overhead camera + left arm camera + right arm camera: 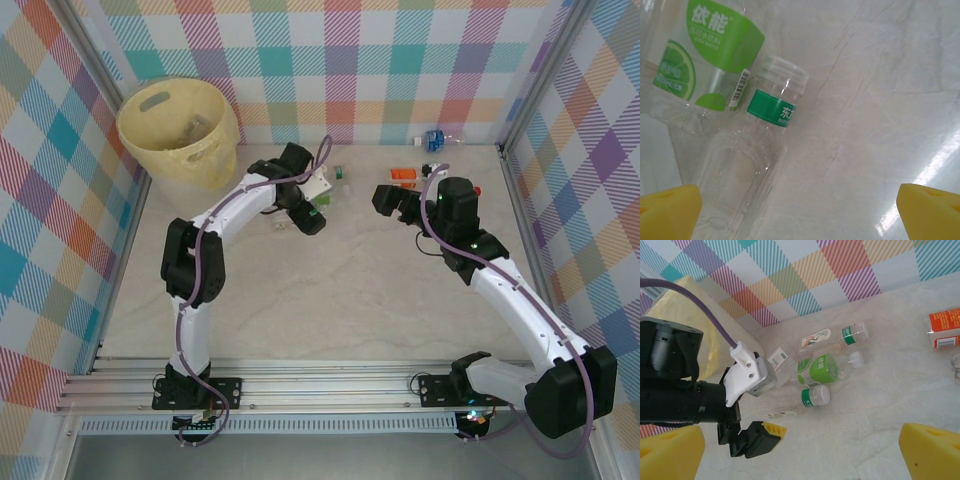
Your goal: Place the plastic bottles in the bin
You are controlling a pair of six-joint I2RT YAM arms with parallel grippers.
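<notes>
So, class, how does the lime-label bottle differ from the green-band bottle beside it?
Label size: broad on the lime-label bottle, a narrow strip on the green-band bottle. Colour: the lime-label bottle's green is pale, the green-band bottle's darker. Both are clear plastic.

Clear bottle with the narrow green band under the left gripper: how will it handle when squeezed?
The clear plastic bottle with the narrow green band looks empty, so probably light. Lying on its side, it may roll. Thin-looking walls likely flex.
</notes>
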